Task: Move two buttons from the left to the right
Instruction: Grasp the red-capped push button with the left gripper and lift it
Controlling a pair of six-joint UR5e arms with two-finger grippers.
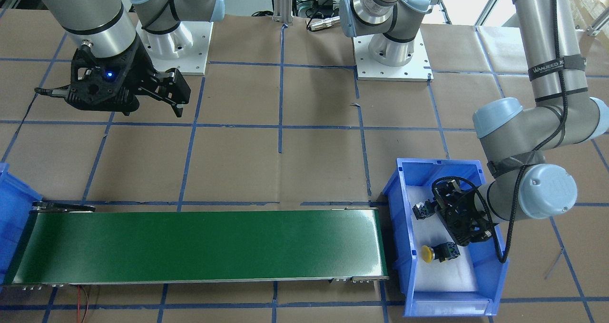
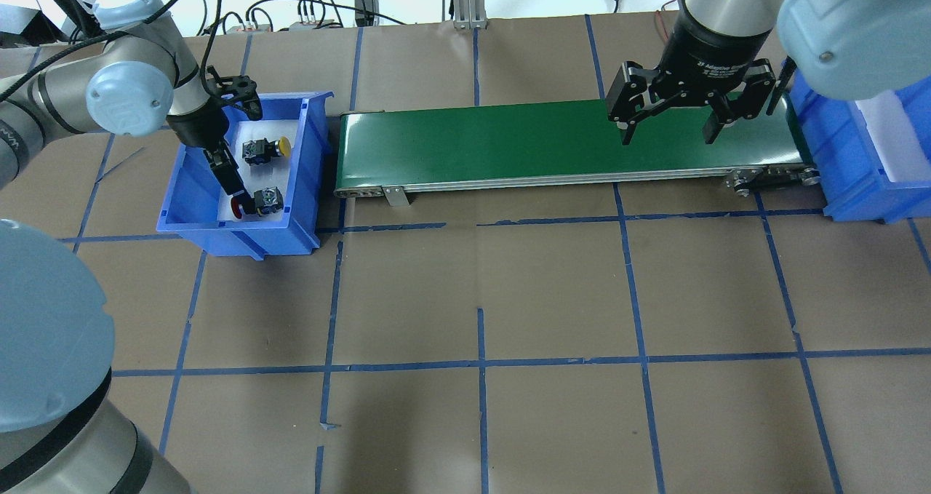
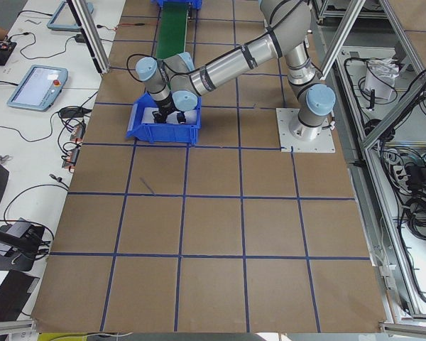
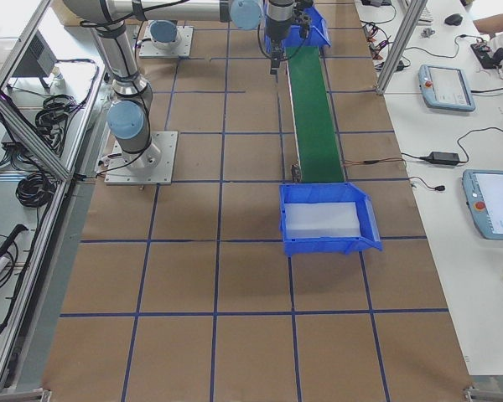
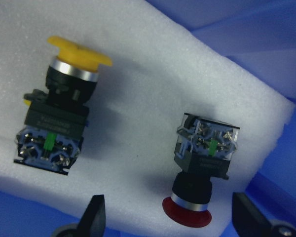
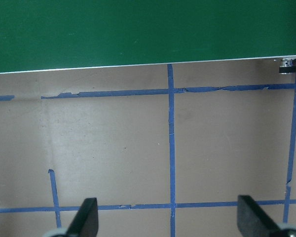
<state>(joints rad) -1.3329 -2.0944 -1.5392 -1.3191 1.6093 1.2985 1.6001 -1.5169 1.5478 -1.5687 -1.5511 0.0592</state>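
**A:** Red button (image 1: 422,210) and yellow button (image 1: 440,252): where are they, seen from across the table?

**B:** Both lie on white foam (image 1: 442,275) inside the left bin (image 1: 492,280). The left gripper (image 1: 435,203) reaches down into it. The red one is right at the jaws' tips, and the yellow one is off to one side of them, apart. The right gripper (image 1: 178,99) hangs over the table (image 1: 309,161), jaws spread and empty, with the belt (image 1: 200,244) well away from them.

**A:** And from overhead?

**B:** The red cap sits just beside the one left finger (image 2: 227,176) I can see. The yellow button (image 2: 265,148) lies back along that finger, clear of it. The right gripper (image 2: 669,123) has its jaws wide apart with nothing between them, and the right bin (image 2: 844,166) is off to their outer side.

**A:** The side views?

**B:** From the left end, the left gripper (image 3: 162,114) is down in the bin, but the buttons are too small to tell apart. From the right end, the right gripper (image 4: 275,46) is beside the belt, and I cannot tell its jaws there.

**A:** The wrist cameras?

**B:** On the left wrist the jaws are wide. The red button (image 5: 202,163) lies between them and just ahead, cap toward them, touching neither. The yellow button (image 5: 59,113) lies further ahead, outside one tip, with its cap pointing away. On the right wrist the jaws are wide, with bare taped table between them and the belt's edge (image 6: 138,29) further ahead.
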